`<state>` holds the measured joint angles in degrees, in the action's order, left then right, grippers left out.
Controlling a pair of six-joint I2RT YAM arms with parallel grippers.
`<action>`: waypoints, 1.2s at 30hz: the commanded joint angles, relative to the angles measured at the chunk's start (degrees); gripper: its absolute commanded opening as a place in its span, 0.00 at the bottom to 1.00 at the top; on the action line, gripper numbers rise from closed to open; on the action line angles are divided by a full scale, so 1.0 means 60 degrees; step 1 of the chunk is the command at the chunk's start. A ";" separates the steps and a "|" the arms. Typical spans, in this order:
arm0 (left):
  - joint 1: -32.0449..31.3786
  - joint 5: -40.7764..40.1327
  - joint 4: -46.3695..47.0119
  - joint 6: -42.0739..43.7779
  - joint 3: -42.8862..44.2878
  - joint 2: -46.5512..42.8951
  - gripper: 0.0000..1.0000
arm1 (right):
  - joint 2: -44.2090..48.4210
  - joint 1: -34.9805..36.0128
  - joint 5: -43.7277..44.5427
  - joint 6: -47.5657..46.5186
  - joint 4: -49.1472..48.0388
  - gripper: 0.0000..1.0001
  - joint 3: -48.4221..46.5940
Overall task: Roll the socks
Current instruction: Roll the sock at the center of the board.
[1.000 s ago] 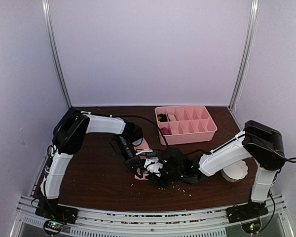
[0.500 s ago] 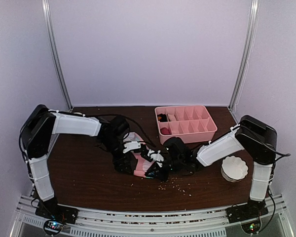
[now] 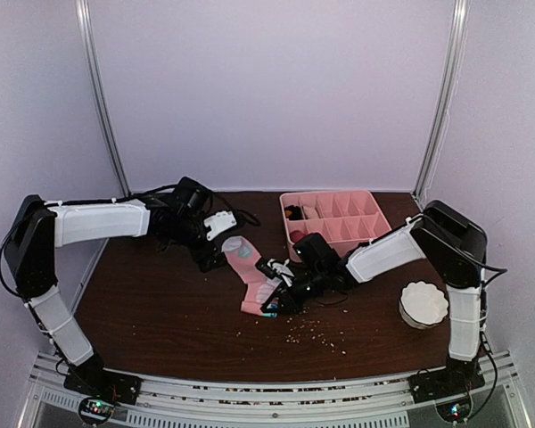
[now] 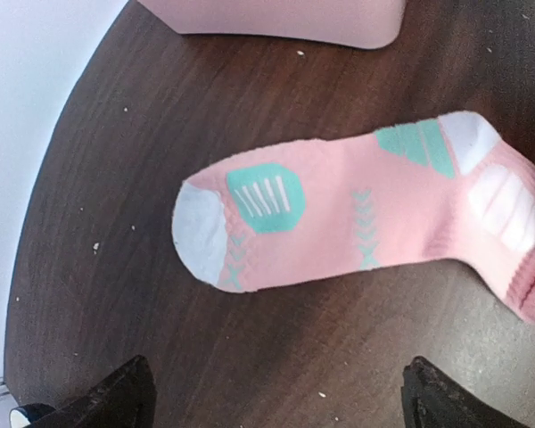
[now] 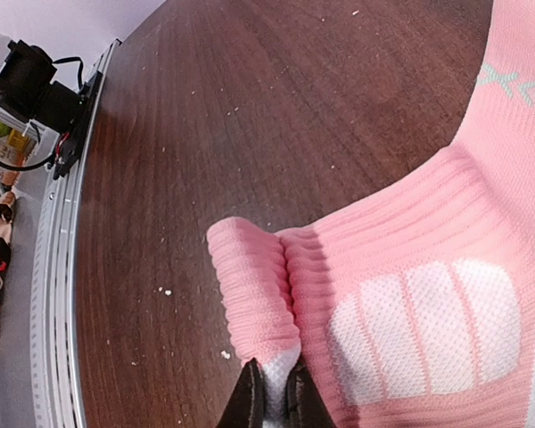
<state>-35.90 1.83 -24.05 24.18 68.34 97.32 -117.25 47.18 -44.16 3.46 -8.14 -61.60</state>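
**Sock spread flat, left arm off**

Table (image 3: 152, 312): pink tray (image 3: 339, 239) at 1 o'clock from centre. Pink sock (image 4: 357, 218) now lies stretched flat mid-table, toe to 11 o'clock, cuff to 5. A second ago it was bunched between both arms. Left gripper (image 4: 272, 397) has let go and sits at 9 o'clock of the toe, jaws wide. Right gripper (image 5: 275, 397) is clenched on the cuff edge. Rolling from the cuff looks ready to start.

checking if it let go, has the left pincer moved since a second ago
Yes. The left pincer has pulled back toward the far wall, from nearer than the pink tray to level with it, now open.
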 commanded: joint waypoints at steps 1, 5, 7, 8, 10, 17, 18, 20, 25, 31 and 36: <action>0.0613 0.0434 -0.0420 -0.0649 0.1764 0.1048 0.98 | -0.1474 -0.0210 0.1018 0.0346 0.3098 0.00 -0.0074; 0.0009 0.0727 0.1084 0.0951 -0.0326 -0.0076 0.98 | -0.1655 -0.0370 0.0530 0.0741 0.3260 0.00 -0.0185; -0.0542 0.0800 0.1578 0.1711 -0.1215 -0.0584 0.96 | -0.1852 -0.0504 0.0284 0.1038 0.3512 0.00 -0.0373; -0.0714 0.1123 0.1392 0.1830 -0.1307 -0.0607 0.91 | -0.1970 -0.0593 0.0193 0.1203 0.3683 0.00 -0.0522; -0.1111 0.1437 0.1162 0.2091 -0.1509 -0.0534 0.81 | -0.2306 -0.0763 0.0060 0.1774 0.4088 0.00 -0.0848; -0.2341 0.2029 0.1886 0.2903 -0.2619 -0.0479 0.72 | -0.2523 -0.0874 -0.0493 0.2558 0.4527 0.00 -0.1067; -0.2418 0.1987 0.2044 0.3027 -0.2696 -0.0360 0.69 | -0.2519 -0.0887 -0.0493 0.2611 0.4597 0.00 -0.1067; -0.2536 0.1771 0.2302 0.3149 -0.2662 -0.0060 0.62 | -0.2529 -0.0890 -0.0432 0.2666 0.4744 0.00 -0.1084; -0.2542 0.1525 0.2565 0.3316 -0.2258 0.0577 0.48 | -0.2521 -0.0879 -0.0381 0.2722 0.4912 0.00 -0.1034; -0.2542 0.1425 0.2647 0.3337 -0.2031 0.0850 0.47 | -0.2505 -0.0890 -0.0416 0.2748 0.5009 0.00 -0.1109; -0.2565 0.1454 0.2603 0.3267 -0.2000 0.0830 0.46 | -0.2511 -0.0887 -0.0489 0.2805 0.5006 0.00 -0.1182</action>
<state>-51.16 10.83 -11.00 43.22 54.87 101.73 -125.80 41.98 -60.29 19.99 7.27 -72.90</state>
